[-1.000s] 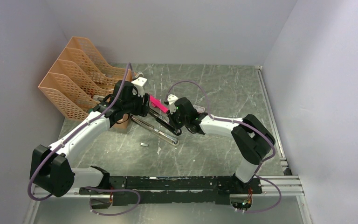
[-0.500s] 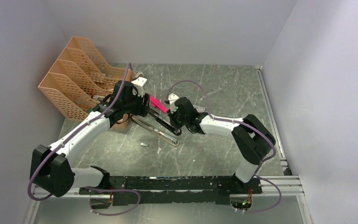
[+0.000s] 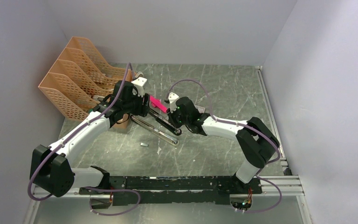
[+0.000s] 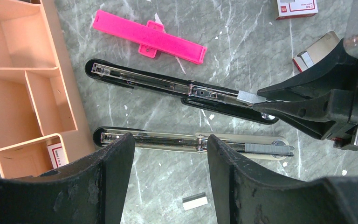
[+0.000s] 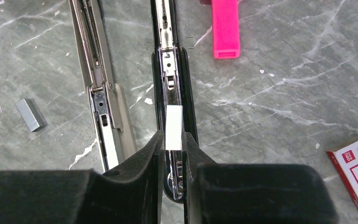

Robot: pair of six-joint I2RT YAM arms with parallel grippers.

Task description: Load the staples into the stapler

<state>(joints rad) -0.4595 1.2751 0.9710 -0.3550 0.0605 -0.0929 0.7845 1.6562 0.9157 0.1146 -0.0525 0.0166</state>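
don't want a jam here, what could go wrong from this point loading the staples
1. The right gripper pinches the staple strip over the rail of the stapler; released slightly skewed, it could land beside the channel.
2. The left gripper is open and holds nothing, so the stapler may slide if pushed.

No legible text; only illegible red print on small white box [image 5: 352, 173].

- Left arm [image 3: 81, 135]: stretched forward and inward, wrist pitched down.
- Left gripper [image 4: 168, 149]: jaws parted wide, gripping nothing.
- Right arm [image 3: 223, 127]: elbow bent, forearm reaching leftward, low.
- Right gripper [image 5: 174, 142]: fingers nearly together, pinching a staple strip [image 5: 174, 123].
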